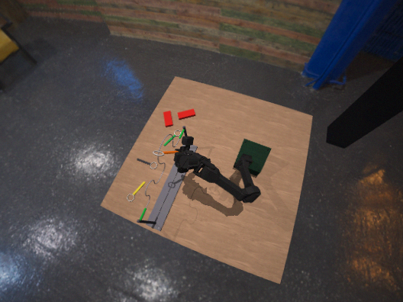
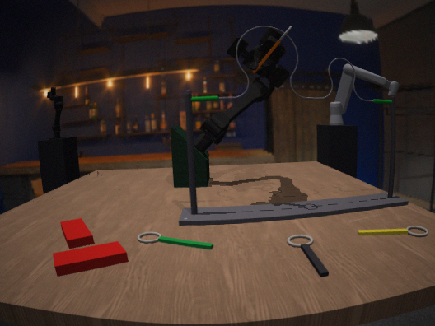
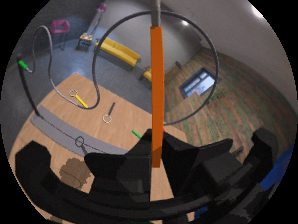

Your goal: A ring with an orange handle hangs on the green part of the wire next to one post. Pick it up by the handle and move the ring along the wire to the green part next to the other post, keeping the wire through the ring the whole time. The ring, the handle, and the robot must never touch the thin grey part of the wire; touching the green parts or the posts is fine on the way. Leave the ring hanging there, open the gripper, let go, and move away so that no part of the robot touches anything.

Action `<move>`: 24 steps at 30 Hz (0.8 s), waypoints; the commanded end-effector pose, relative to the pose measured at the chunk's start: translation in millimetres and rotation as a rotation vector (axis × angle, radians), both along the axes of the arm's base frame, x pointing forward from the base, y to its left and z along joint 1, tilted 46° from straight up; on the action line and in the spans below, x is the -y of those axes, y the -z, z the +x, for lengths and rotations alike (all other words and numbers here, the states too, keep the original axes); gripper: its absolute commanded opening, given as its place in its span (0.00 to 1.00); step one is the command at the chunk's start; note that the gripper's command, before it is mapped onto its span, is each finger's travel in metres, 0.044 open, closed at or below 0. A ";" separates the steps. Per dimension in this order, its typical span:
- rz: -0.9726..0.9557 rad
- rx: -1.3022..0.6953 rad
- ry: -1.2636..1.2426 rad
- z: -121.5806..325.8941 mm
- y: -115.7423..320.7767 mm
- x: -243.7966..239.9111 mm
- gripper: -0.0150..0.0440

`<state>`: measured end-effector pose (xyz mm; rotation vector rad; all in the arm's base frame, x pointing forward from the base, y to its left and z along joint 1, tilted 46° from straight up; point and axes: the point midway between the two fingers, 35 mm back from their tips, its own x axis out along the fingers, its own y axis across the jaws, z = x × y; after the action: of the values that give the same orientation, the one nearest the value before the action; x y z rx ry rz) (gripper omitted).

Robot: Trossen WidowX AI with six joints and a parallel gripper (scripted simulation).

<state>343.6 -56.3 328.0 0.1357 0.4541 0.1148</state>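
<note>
My gripper (image 1: 177, 153) (image 3: 153, 131) is shut on the orange handle (image 1: 171, 152) (image 2: 269, 55) (image 3: 157, 90). Its ring (image 2: 287, 30) (image 3: 155, 11) is seen nearly edge-on in the exterior view and the wrist view, at the upper right of the wire's big loop in the exterior view. The grey wire (image 2: 297, 53) (image 3: 218, 70) appears to pass through the ring; whether they touch cannot be told. One green part (image 1: 182, 133) (image 2: 204, 99) is beside the left post (image 2: 191, 156) in the exterior view. The other green part (image 1: 143, 214) (image 2: 382, 100) (image 3: 23, 65) is beside the right post (image 2: 392, 148).
The wire dips, then makes a smaller hump (image 2: 341, 58) before the right post. The grey base (image 1: 157, 225) (image 2: 247, 216) lies below. Loose rings with a green handle (image 2: 185, 243), a black handle (image 2: 315, 260) and a yellow handle (image 2: 383, 232) lie on the table with two red blocks (image 1: 168, 118) (image 1: 186, 114).
</note>
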 end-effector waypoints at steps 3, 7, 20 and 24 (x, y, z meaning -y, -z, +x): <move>0.073 0.002 -0.002 0.1 0.3 -1.3 0.00; 0.123 0.004 -0.004 0.2 0.1 -2.7 0.00; 0.285 0.011 -0.009 0.4 -0.8 -6.9 0.00; 0.335 0.013 -0.011 0.5 -1.3 -8.1 0.00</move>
<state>344.4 -48.6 329.5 0.4265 0.4232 0.1937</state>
